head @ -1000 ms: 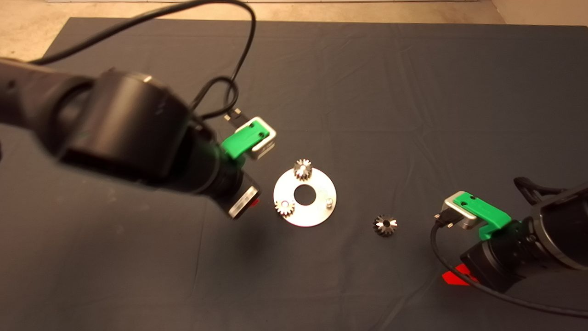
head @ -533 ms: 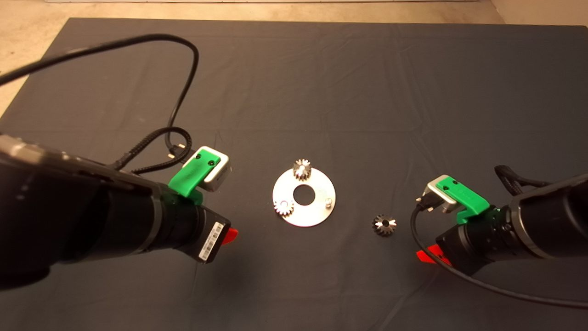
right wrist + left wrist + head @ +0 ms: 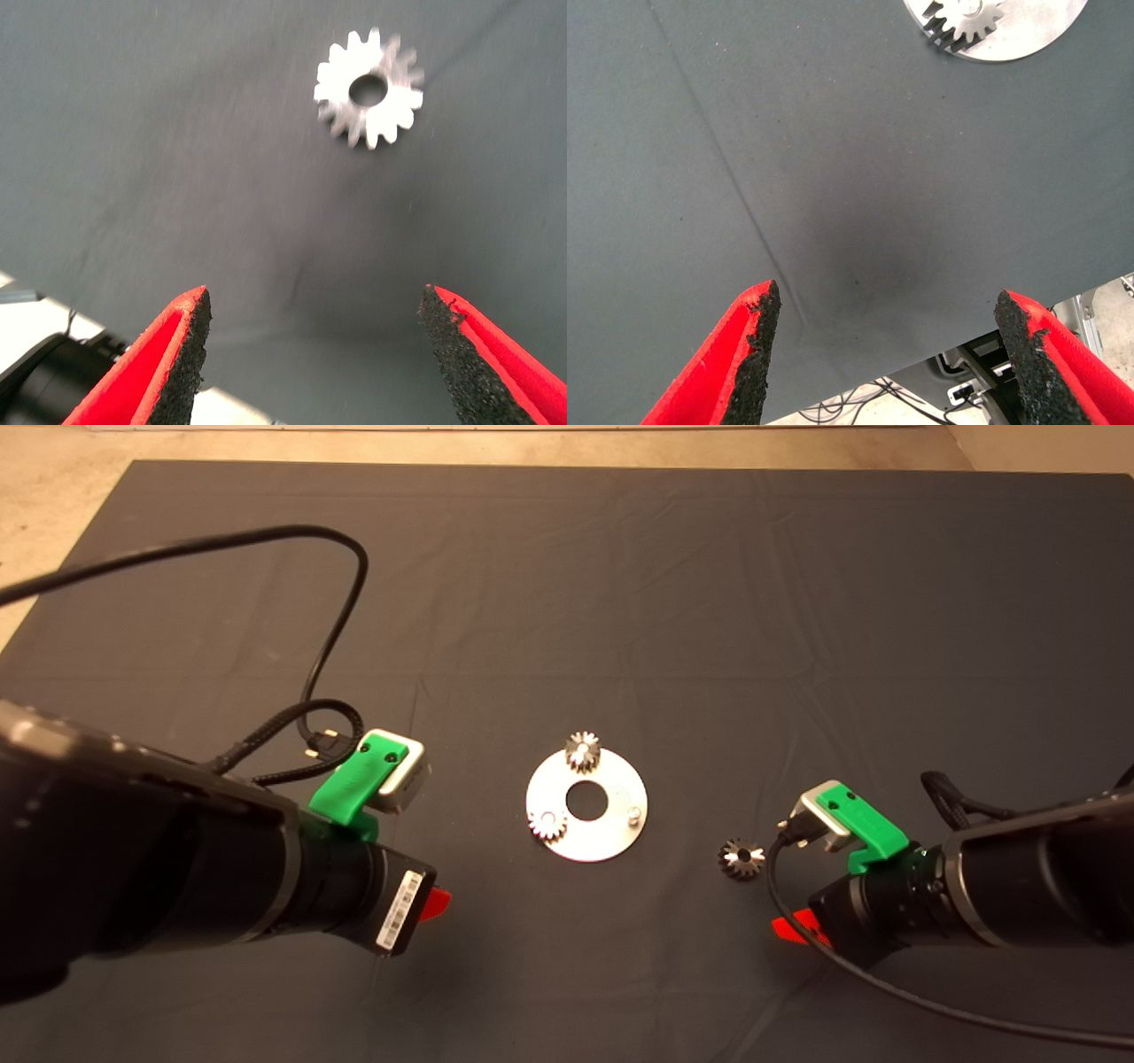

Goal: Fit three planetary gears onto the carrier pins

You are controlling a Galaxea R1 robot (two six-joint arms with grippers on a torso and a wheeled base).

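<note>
A dark mat covers the desk, with a shiny round plate near its middle. Three gears are visible. One gear sits on the plate's far edge and a second gear on its left edge, each apparently seated on a pin, though the pins under them are hidden. One bare pin stands upright at the plate's right side. The third gear lies flat on the mat, well apart from the plate, to its right.

The left gripper hovers over the mat to the left of the plate; only one red fingertip shows from above. Its wrist camera shows both fingers spread wide apart with nothing between them, and the plate with one gear cut off at the picture's edge.

The right gripper sits just beside the loose gear, mostly hidden under its arm. Its wrist camera shows its fingers wide apart and empty, the gear ahead of them.
</note>
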